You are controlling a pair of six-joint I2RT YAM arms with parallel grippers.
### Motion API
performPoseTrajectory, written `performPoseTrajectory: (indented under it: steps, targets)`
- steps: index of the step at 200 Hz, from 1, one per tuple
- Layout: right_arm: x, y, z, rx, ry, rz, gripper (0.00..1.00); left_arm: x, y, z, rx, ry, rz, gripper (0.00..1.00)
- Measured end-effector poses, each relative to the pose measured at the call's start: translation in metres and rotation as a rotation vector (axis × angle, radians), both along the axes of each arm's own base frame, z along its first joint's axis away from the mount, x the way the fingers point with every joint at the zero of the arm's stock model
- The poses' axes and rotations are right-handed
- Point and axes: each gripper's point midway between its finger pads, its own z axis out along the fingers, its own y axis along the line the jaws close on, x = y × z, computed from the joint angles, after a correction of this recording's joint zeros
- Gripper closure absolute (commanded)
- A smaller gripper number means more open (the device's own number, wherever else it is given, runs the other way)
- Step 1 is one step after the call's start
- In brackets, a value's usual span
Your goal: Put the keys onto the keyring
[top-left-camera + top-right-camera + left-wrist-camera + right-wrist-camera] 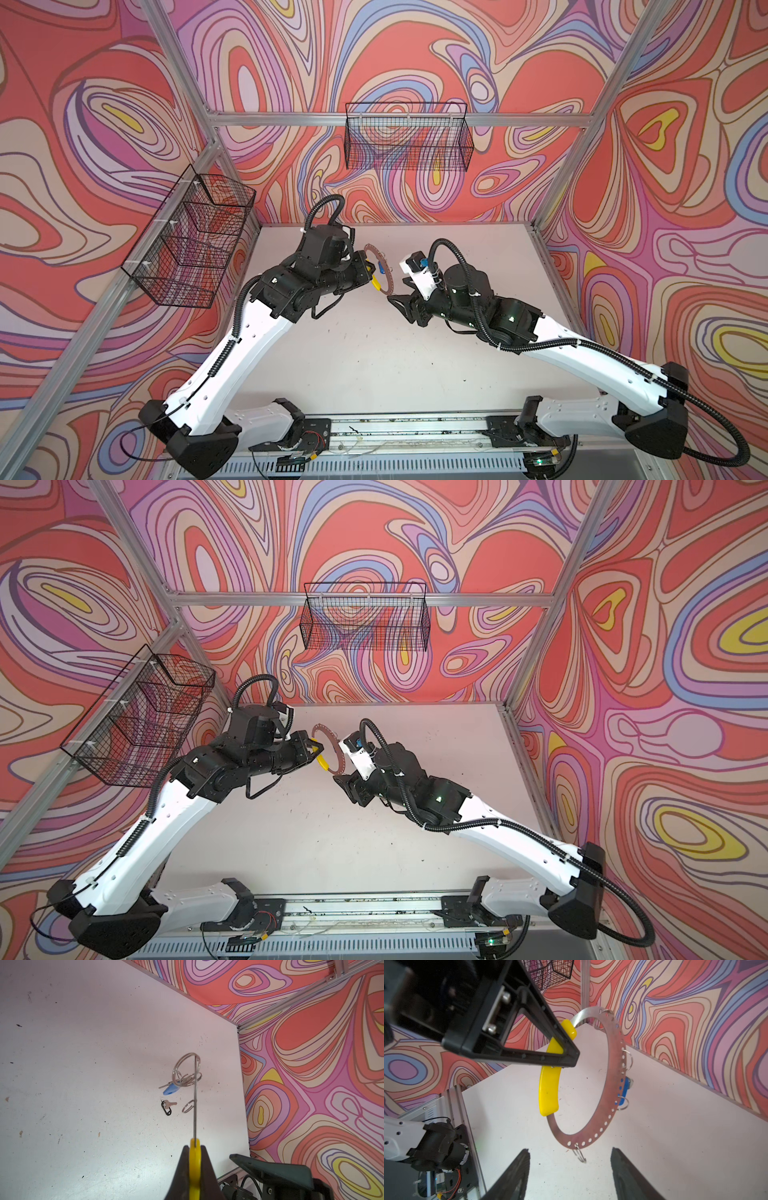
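Nearest in the right wrist view, the right hand (570,1149) is seen with its fingers spread wide and nothing between them, poised just short of the lower rim of the keyring (613,1084). The keyring is held on edge, clear of the bench (675,1136), by the left hand (195,1147), which is clamped tight on the yellow sleeve (549,1088). Behind the metal band, the blue-tagged key (625,1093) appears to be hung at the rim already, beside a wire loop. Farthest off, the black-tagged key (166,1108) is found lying flat on the bench, below and beyond the ring's far rim, apart from both hands. The free right hand is judged the one to be closed next, up at the held ring. Since the black-tagged key and its tag are splayed from their small joining ring, a later grasp is best squared across the tag's long axis.
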Motion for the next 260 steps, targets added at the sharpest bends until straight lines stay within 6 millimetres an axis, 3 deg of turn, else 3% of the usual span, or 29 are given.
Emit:
performPoseTrajectory:
  steps: [122, 168, 226, 260]
  targets:
    - [-0.002, -0.003, 0.009, 0.018, -0.018, 0.0, 0.44, -0.006, 0.014, 0.016, -0.007, -0.062, 0.04, 1.0]
    - [-0.001, -0.009, 0.019, 0.07, 0.016, 0.025, 0.45, -0.014, 0.007, 0.024, -0.02, -0.099, -0.125, 1.0]
    - [0.02, -0.05, 0.06, 0.216, 0.041, 0.001, 0.43, -0.038, -0.002, 0.051, -0.047, -0.17, -0.353, 1.0]
    - [0.016, -0.051, 0.069, 0.258, 0.063, 0.052, 0.41, -0.047, -0.01, 0.056, -0.066, -0.177, -0.435, 1.0]
